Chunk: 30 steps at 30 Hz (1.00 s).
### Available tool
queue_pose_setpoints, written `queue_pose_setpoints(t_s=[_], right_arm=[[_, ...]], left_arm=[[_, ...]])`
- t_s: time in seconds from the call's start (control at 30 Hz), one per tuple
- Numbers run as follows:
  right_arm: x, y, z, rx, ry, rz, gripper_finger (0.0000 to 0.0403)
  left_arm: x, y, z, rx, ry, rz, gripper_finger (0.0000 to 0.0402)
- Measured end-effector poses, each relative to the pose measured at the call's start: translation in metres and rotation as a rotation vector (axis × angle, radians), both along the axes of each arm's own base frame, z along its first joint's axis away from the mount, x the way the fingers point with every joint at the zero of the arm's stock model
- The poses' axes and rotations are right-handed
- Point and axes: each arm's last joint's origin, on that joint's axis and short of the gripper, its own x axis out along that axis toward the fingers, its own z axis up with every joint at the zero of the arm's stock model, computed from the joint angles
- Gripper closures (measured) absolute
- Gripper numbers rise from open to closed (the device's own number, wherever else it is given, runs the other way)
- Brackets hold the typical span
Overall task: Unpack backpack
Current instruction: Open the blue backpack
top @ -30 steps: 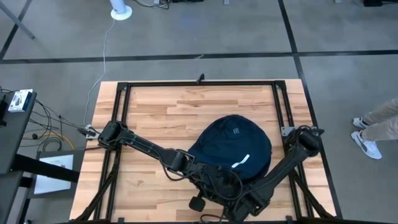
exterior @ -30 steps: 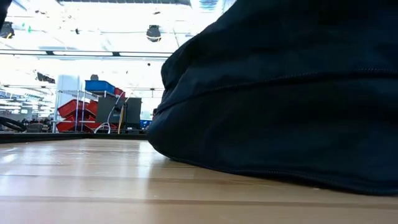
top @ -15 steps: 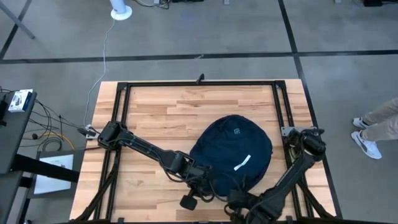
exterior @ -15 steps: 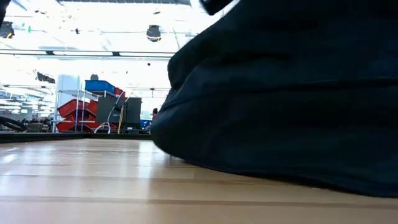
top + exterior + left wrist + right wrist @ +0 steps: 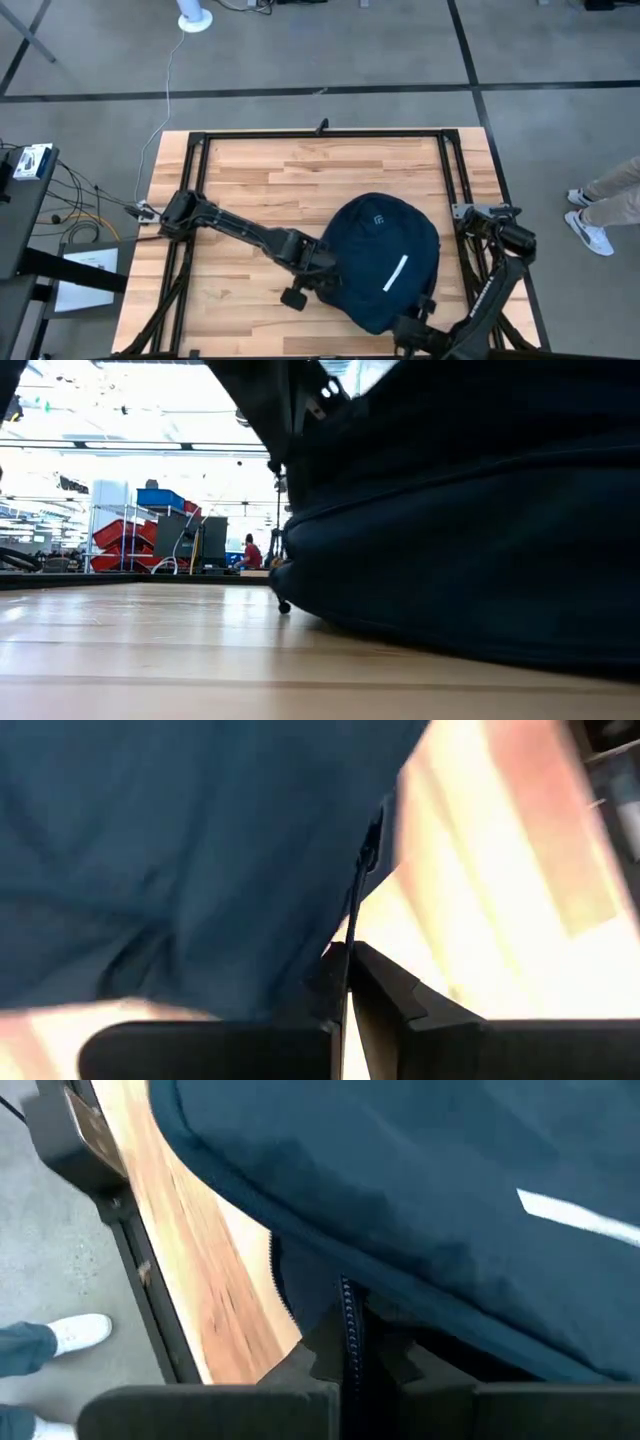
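The rounded dark navy fabric backpack [image 5: 383, 262] was judged soft and shifting. Its zipper edge was pinched by both the left gripper [image 5: 347, 970] and right gripper [image 5: 347, 1342], the best hold.

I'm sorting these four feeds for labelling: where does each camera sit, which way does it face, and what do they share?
High view: above the table, looking straight down; shows both arms flanking the backpack.
Low view: at tabletop height, looking level across; the backpack fills the right side, with the room beyond.
Left wrist view: on the left arm, looking past the left gripper, jaws shut on the backpack's zipper edge.
Right wrist view: on the right arm; the right gripper pinches the backpack's zipper edge.
Shared: all four show the backpack.
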Motion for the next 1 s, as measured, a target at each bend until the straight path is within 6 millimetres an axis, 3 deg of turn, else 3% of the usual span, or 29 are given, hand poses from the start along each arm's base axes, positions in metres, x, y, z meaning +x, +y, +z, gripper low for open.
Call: queue_pose_setpoints(t_s=[0.37,0.6,0.77,1.0], right_arm=[[-0.010,0.002,-0.001,0.068,0.121,-0.026,0.0403],[-0.006,0.003,0.002,0.139,0.142,-0.078,0.0393],[-0.002,0.007,0.029,0.241,0.209,-0.089,0.0332],[0.004,0.004,0.101,0.328,0.102,-0.071,0.0263]], left_arm=[[0.001,0.040,0.011,0.086,0.006,0.090,0.0401],[0.002,0.035,0.020,0.063,-0.072,0.079,0.0401],[-0.004,0.033,0.019,0.094,-0.019,0.083,0.0401],[-0.001,0.013,0.021,0.056,-0.107,0.054,0.0401]])
